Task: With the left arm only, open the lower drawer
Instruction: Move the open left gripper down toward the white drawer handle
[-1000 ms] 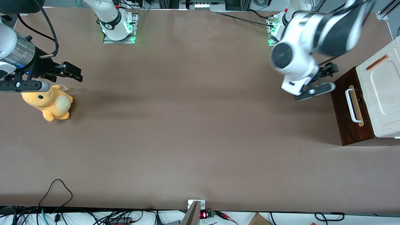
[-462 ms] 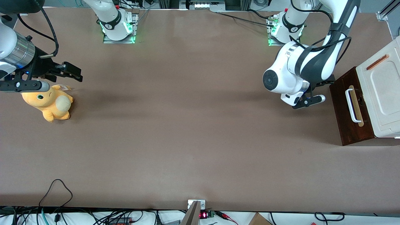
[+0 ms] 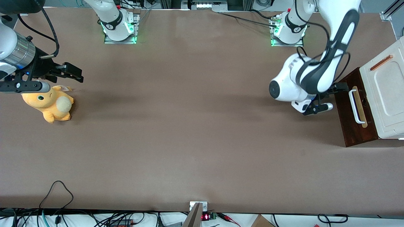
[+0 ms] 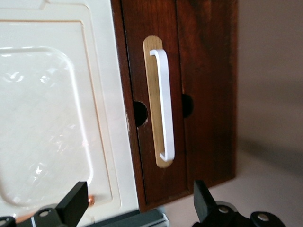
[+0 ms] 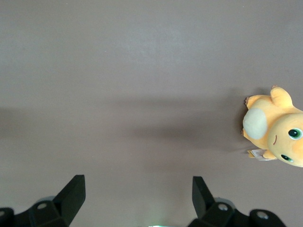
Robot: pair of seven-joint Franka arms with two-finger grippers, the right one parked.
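A brown worktop (image 3: 189, 132) carries a yellow plush toy (image 3: 50, 105) toward the parked arm's end. The left arm (image 3: 303, 82) holds its pincer (image 3: 326, 97) spread wide, empty, just in front of the drawers and the upper one's white handle, under the cream-white panel (image 3: 385, 91).

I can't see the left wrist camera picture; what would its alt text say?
Two open black fingers of the gripper point at the closed drawers, dark brown wood, the upper one with a white bar handle on a pale strip. A cream-white panel sits beside them.

Dark brown lower drawer (image 3: 353, 111) shut, white bar handle (image 4: 164, 105) on the upper drawer, left arm's tool (image 3: 329, 97) spread wide just before it
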